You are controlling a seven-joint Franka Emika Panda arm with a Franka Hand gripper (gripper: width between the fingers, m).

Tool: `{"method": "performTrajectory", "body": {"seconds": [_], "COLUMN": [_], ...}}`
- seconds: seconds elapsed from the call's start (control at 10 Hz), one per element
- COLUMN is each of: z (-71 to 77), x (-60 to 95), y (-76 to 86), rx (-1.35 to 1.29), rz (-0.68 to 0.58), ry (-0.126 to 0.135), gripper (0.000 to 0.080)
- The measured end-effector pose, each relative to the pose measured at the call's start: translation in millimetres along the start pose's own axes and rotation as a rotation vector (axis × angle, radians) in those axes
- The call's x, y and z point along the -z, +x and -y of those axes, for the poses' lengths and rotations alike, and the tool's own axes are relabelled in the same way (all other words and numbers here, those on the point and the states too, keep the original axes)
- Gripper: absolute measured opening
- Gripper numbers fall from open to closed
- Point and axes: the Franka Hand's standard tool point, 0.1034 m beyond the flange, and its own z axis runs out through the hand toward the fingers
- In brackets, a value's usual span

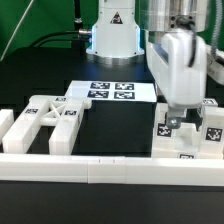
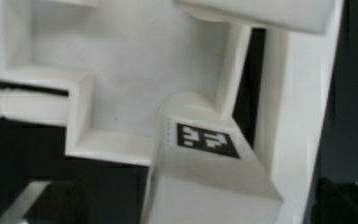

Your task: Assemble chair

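Note:
The chair is partly assembled from chunky white tagged pieces. Cut-out frames (image 1: 52, 122) lie at the exterior view's left, and several blocks (image 1: 205, 128) sit at its right. My gripper (image 1: 176, 118) is down low among the right-hand blocks. In the wrist view a white piece with a black-and-white tag (image 2: 206, 138) fills the picture at close range. Its lower end runs between my jaws (image 2: 194, 206). The dark fingers sit far apart at the picture's corners, and a dark gap shows between one finger and the piece. The jaws look open around it.
The marker board (image 1: 110, 90) lies flat at the back centre, in front of the robot base (image 1: 112, 40). A long white border rail (image 1: 100, 165) runs along the table's front. A dark mat (image 1: 115, 125) lies between the two groups of pieces.

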Motion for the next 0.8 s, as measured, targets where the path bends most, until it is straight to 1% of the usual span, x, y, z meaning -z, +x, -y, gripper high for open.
{"method": "performTrajectory", "body": {"seconds": [0.2,0.4,0.7,0.8], "z": [5.8,4.1,5.2,6.0], "x": [12.4,8.2,10.1,11.8], "y": [0.2,0.3,0.1,-1.0], "rx": [0.262,0.352,0.681,0.731], "rz": [0.0,-0.001,-0.011,-0.012], "ry": [0.023,0.017,0.013,0.016], "gripper": [0.0647,0.0649,0.0649,0.0649]}}
